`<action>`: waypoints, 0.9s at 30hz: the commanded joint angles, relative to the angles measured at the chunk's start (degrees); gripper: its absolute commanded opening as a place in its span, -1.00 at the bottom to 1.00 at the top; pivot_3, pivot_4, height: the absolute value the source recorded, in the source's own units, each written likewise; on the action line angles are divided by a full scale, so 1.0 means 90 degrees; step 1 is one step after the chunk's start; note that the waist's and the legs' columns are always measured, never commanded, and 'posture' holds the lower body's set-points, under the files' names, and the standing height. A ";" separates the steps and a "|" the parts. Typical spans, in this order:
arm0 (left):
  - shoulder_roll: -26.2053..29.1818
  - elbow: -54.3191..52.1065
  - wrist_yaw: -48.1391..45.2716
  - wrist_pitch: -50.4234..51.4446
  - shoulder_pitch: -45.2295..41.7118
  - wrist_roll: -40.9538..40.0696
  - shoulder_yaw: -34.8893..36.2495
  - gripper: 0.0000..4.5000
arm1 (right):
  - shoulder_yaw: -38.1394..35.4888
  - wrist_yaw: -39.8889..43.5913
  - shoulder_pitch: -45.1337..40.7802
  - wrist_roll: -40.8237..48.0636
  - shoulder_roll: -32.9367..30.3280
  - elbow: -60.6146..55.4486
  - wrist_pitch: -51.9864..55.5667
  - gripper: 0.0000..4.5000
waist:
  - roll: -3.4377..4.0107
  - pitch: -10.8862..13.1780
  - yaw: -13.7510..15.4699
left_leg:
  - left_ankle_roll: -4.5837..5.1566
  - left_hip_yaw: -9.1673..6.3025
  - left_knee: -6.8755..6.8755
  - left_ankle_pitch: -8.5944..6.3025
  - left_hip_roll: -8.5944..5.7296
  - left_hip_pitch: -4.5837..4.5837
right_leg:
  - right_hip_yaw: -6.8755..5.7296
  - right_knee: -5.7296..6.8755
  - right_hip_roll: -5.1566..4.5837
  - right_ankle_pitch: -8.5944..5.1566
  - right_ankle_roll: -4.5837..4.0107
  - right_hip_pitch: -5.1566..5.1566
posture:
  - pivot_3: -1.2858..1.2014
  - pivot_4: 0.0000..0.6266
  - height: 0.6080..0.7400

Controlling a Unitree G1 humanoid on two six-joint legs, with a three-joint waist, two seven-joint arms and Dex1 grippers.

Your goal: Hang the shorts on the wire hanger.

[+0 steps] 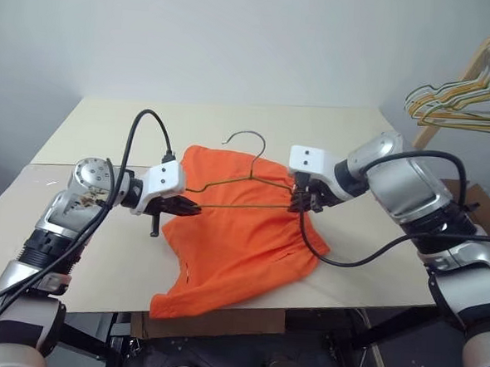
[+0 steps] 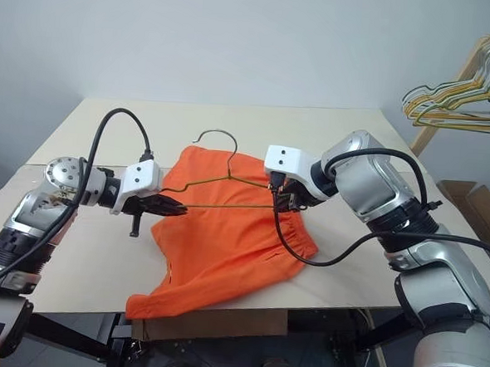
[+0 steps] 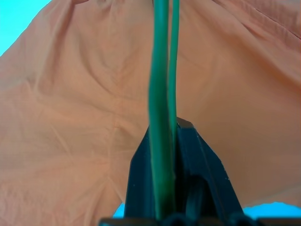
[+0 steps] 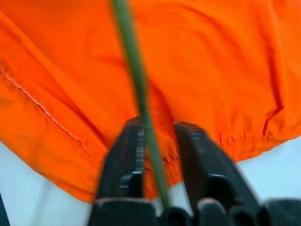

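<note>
With the shorts (image 1: pixel 242 233) spread on the table (image 1: pixel 99 258), the left gripper (image 1: pixel 187 207) clamps the wire hanger (image 1: pixel 245 183) at one end above them, the right gripper's open fingers straddle its other end, hook pointing beyond — next, a judgement: thread fabric over the bar.

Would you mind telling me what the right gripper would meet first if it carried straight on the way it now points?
Most likely the shorts: the right gripper, with the wire hanger between its fingers, points down at the orange fabric just beyond them. How much gap remains is unclear.
</note>
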 commanded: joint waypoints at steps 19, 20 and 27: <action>0.0281 0.0691 -0.0055 0.0122 -0.0319 -0.1196 0.1657 0.43 | -0.1485 0.0087 0.1835 0.0904 -0.1304 -0.0964 0.0911 -1.00 | -0.0002 -0.0001 0.0086 | 0.0007 -0.0008 0.0003 -0.0004 -0.0001 0.0001 | -0.0009 -0.0007 -0.0003 0.0000 0.0000 0.0010 | -0.01 -1.00 1.00; 0.0318 0.0548 -0.0047 0.0240 -0.0206 -0.1286 0.1755 0.57 | -0.1635 0.0051 0.2008 0.0998 -0.1426 -0.0930 0.1104 -1.00 | -0.0001 -0.0001 0.0087 | 0.0006 -0.0007 0.0002 -0.0004 -0.0001 0.0000 | -0.0009 -0.0007 -0.0002 0.0000 0.0000 0.0008 | -0.01 -1.00 1.00; 0.0326 -0.1477 0.0163 0.1150 0.1328 -0.2227 0.2281 0.98 | -0.2770 -0.0540 0.2798 0.1708 -0.1801 0.0178 0.3135 -1.00 | -0.0001 -0.0001 0.0162 | 0.0007 0.0000 -0.0001 -0.0004 0.0003 0.0018 | -0.0001 -0.0002 0.0000 0.0000 0.0000 0.0016 | 0.00 -1.00 1.00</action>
